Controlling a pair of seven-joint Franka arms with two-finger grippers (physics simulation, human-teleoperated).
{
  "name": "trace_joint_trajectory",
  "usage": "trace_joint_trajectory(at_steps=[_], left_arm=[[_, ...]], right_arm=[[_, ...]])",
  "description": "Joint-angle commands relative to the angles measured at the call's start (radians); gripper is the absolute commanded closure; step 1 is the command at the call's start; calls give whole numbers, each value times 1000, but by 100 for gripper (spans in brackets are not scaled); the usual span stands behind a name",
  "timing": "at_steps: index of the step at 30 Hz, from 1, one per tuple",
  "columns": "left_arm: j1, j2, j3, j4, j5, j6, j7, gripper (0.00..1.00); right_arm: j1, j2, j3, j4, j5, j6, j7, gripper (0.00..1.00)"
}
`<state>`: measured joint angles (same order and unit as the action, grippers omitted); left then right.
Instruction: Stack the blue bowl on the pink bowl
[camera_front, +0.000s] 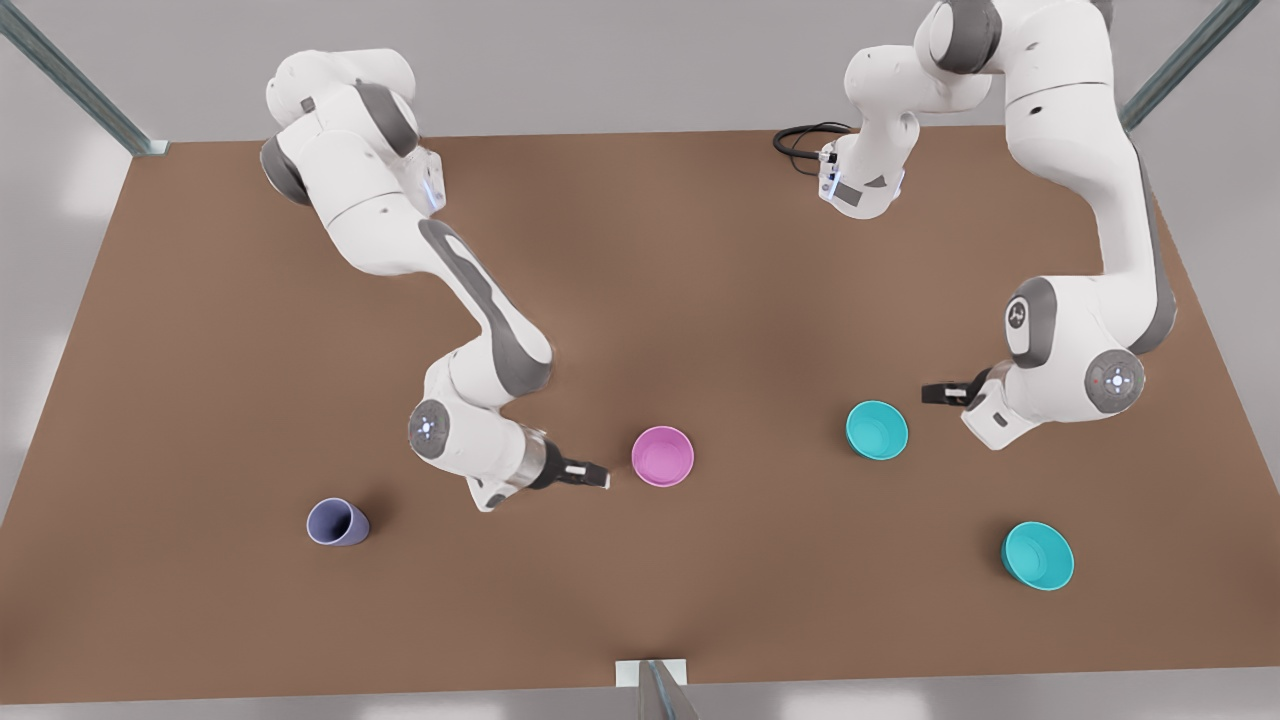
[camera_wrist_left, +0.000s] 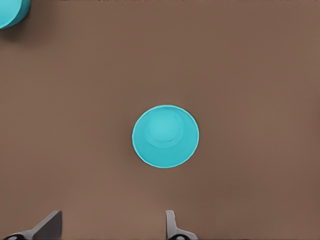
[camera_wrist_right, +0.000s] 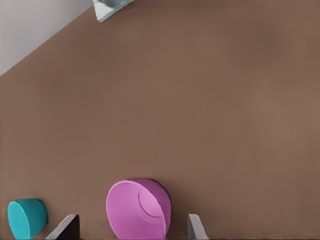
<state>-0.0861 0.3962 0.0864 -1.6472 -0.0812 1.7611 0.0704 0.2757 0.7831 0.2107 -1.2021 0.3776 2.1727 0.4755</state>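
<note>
The blue bowl (camera_front: 877, 430) is a small, plain round teal bowl standing upright on the brown table (camera_front: 700, 250), mouth up, toward 3 o'clock from the table's middle in the front view. The pink bowl (camera_front: 663, 456) is a plain magenta bowl of like size, also upright, near the middle, at about 9 o'clock from the blue bowl and well apart from it.

The left wrist view looks straight down into the blue bowl (camera_wrist_left: 165, 136), showing its flat inner base, which the front view does not make plain. The right wrist view shows the pink bowl (camera_wrist_right: 138, 209) between that arm's fingertips (camera_wrist_right: 65, 227).

The left gripper (camera_front: 932, 392) hovers just beside the blue bowl, at its 2 o'clock, fingers spread wide and empty. The right gripper (camera_front: 598, 476) sits just at 8 o'clock of the pink bowl, likewise released, grasping nothing.

A second teal bowl (camera_front: 1038, 555) and a lavender cup (camera_front: 337, 523) stand apart.
</note>
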Motion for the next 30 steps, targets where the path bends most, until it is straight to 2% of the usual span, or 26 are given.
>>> trace_joint_trajectory(at_steps=[1, 3, 4, 5, 7, 8, 9, 12, 16, 17, 19, 20, 21, 23, 28, 30], left_arm=[[0, 41, 1, -6, -5, 230, 77, 0], [-6, 47, -2, -102, -20, 331, 66, 0], [-6, 81, -2, -102, -78, 353, 77, 0], [-6, 113, -2, -102, -80, 406, 77, 0], [-4, 142, -1, -100, -81, 456, 78, 0], [-4, 157, -2, -103, -81, 446, 78, 0], [-6, 167, -2, -120, -81, 448, 78, 0], [-6, 197, -2, -137, -81, 456, 80, 0], [-11, 228, -2, -137, -83, 457, 78, 0], [-11, 231, -2, -137, -83, 460, 78, 6], [-12, 237, -2, -137, -83, 459, 78, 52], [-12, 236, -2, -137, -83, 451, 78, 63], [-12, 236, -2, -135, -91, 451, 74, 66], [-14, 233, -2, -135, -121, 448, 78, 79], [-26, 225, -2, -120, -152, 423, 66, 79], [-29, 230, -63, 67, -163, 209, -78, 79]], right_arm=[[-62, -54, 1, 1, -147, -381, 290, 0], [-225, -59, -1, 77, -224, -678, -21, 0], [-306, -58, -2, 170, -256, -838, -187, 0], [-351, -77, -2, 187, -361, -918, -346, 0], [-406, -231, -8, 184, -500, -926, -618, 0], [-394, -389, -68, 90, -516, -926, -718, 0], [-375, -472, -74, 55, -510, -929, -719, 0], [-334, -578, -134, -8, -471, -927, -718, 0], [-340, -621, -136, -76, -453, -913, -709, 0], [-340, -619, -136, -76, -453, -913, -709, 0], [-340, -617, -136, -82, -453, -913, -709, 0], [-340, -617, -136, -82, -453, -913, -707, 0], [-340, -617, -136, -82, -453, -913, -707, 0], [-340, -616, -136, -82, -453, -913, -707, 0], [-342, -613, -136, -80, -453, -913, -709, 0], [-343, -610, -136, -80, -453, -913, -709, 0]])
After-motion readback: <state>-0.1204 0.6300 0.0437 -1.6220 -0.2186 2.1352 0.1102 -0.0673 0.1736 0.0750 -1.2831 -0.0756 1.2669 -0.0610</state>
